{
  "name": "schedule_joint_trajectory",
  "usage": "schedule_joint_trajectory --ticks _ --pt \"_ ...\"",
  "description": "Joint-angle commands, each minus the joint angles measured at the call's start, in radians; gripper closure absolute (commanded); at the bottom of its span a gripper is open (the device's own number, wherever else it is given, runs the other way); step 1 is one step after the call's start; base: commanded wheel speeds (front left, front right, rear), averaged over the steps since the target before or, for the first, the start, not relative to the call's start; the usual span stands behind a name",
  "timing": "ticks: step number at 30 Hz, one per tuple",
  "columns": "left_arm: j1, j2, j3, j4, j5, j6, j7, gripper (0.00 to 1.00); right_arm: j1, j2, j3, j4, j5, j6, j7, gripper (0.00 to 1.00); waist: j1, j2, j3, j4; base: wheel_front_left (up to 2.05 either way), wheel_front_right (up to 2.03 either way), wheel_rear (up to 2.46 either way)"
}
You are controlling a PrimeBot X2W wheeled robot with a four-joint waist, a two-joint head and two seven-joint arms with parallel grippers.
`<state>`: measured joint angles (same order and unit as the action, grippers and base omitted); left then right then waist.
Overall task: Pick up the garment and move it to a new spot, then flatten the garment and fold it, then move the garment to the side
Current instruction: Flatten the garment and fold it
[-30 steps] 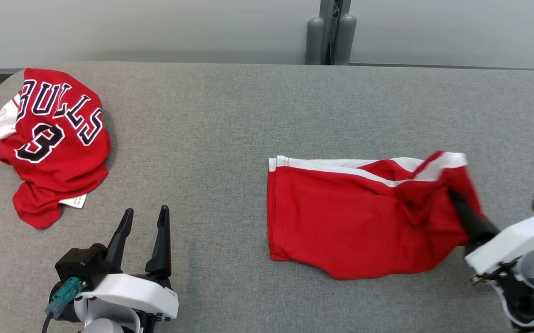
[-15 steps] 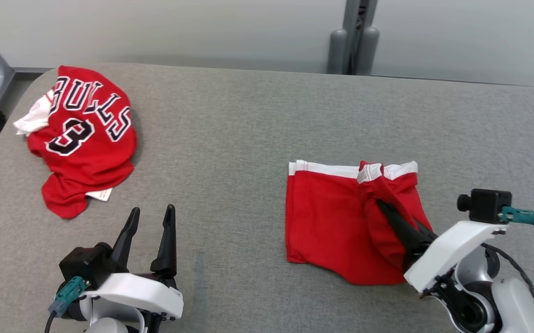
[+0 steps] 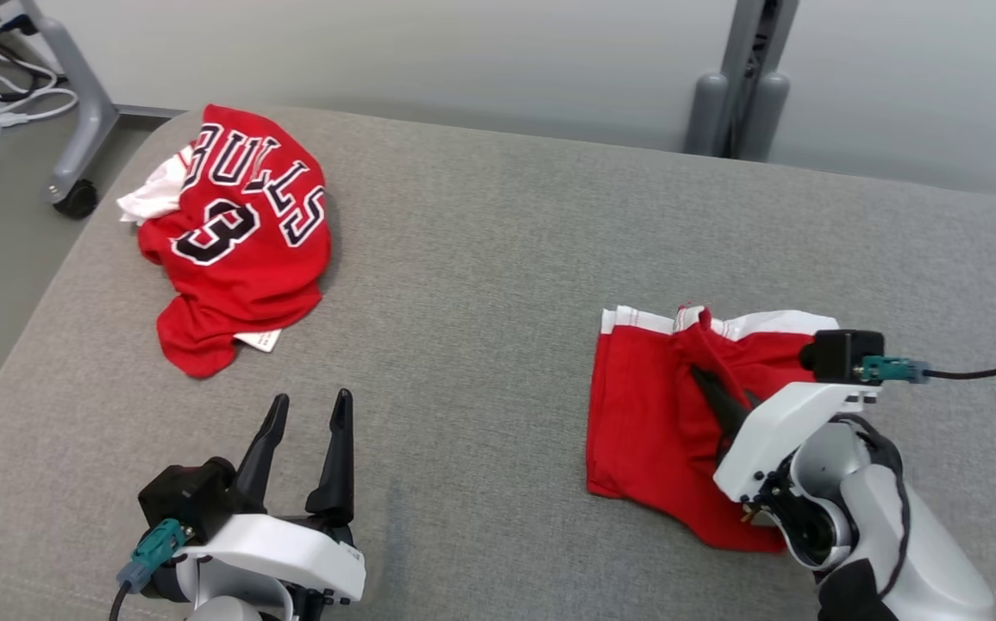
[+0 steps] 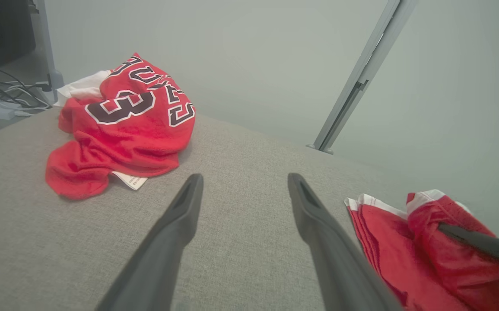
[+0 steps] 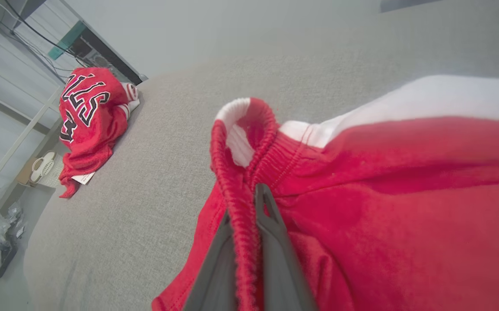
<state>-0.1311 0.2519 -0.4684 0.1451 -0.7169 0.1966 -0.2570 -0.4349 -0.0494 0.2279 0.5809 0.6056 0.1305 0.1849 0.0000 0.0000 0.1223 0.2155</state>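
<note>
Shorts (image 3: 653, 423) lay bunched well right of the jersey (image 3: 239, 233), waistband (image 5: 249, 142) pinched in the right gripper (image 3: 703, 379); the left gripper (image 3: 311, 398) stood spread, empty, nearer the jersey. Elastic could slip from that narrow pinch, spoiling the fold.

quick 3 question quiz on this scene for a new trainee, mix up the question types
1. Short answer: what number is printed on the red jersey?
2. True or false: the right gripper is shut on an edge of the red shorts.
3. Pick one. The left gripper is:
A) shut on the jersey
B) open and holding nothing
C) pressing down on the shorts

Key
1. 3
2. True
3. B
</note>
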Motion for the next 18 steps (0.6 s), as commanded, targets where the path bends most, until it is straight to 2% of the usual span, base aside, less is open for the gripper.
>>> schedule_joint_trajectory --ticks 1,5,6,8,10,18 --pt "-0.013 -0.001 0.001 0.005 -0.003 -0.005 -0.005 0.00 -0.015 -0.003 0.012 0.035 -0.005 0.001 -0.014 1.00 0.0000 0.0000 -0.007 0.012 0.00 0.00 0.00" --pt "-0.012 -0.012 -0.003 0.018 0.000 -0.011 -0.007 0.00 -0.070 -0.003 0.063 0.160 -0.014 0.001 -0.048 1.00 0.0000 0.0000 -0.021 0.030 0.00 0.00 0.00" --pt "-0.011 -0.014 -0.004 0.022 0.001 -0.012 -0.007 0.00 -0.081 -0.003 0.074 0.187 -0.008 0.001 -0.057 0.92 0.0000 0.0000 -0.025 0.033 0.00 0.00 0.00" --pt "-0.009 -0.017 -0.004 0.027 0.002 -0.014 -0.007 0.00 -0.106 -0.003 0.097 0.230 0.010 0.001 -0.078 0.58 0.0000 0.0000 -0.031 0.038 0.00 0.00 0.00" --pt "-0.006 -0.020 -0.003 0.031 0.002 -0.017 -0.007 0.00 -0.126 -0.003 0.125 0.261 0.037 0.001 -0.094 0.00 0.0000 0.0000 -0.037 0.040 0.00 0.00 0.00" --pt "0.014 -0.016 -0.007 0.035 0.006 -0.019 -0.007 0.00 -0.189 -0.003 0.248 0.306 0.138 0.001 -0.139 0.00 0.0000 0.0000 -0.069 0.023 0.00 0.00 0.00"
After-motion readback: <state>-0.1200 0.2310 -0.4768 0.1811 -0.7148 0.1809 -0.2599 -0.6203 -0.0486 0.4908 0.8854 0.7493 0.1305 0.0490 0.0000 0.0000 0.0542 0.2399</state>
